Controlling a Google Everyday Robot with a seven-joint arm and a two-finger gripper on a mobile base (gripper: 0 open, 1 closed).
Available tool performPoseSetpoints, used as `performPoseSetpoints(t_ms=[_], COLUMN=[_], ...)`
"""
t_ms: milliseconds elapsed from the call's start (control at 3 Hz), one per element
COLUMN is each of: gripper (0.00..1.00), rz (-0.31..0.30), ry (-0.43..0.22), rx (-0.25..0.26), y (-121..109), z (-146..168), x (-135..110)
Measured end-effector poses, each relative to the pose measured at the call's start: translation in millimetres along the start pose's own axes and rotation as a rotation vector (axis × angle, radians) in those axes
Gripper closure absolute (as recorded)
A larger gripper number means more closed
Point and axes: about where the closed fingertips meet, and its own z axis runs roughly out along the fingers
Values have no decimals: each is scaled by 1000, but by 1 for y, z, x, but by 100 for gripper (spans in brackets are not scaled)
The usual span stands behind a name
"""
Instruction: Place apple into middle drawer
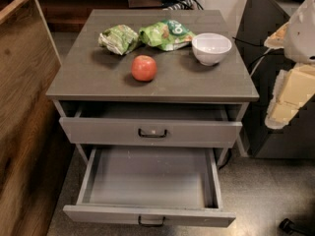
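The apple (144, 68), red-orange and round, sits on the grey cabinet top (98, 77), near its front middle. The middle drawer (147, 178) is pulled wide open below, with a bare grey floor, low side walls and a plain dark loop handle (151, 221). My gripper (284, 109) is the pale yellowish and white piece at the right edge of the camera view. It hangs to the right of the cabinet, well above the height of the upper drawer and well apart from the apple. It holds nothing that I can see.
Two green snack bags (147, 35) and a white bowl (211, 48) lie behind the apple. The upper drawer (150, 131), its handle marked with a pale spot, stands slightly open. A wooden panel (24, 107) is on the left and a dark cabinet (261, 82) on the right.
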Motion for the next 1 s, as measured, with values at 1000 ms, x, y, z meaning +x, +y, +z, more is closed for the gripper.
performPoseSetpoints(t_ms=[1000], gripper=[0], rz=[47], ry=[-215], rx=[48], y=[-44], z=[32], x=[-43])
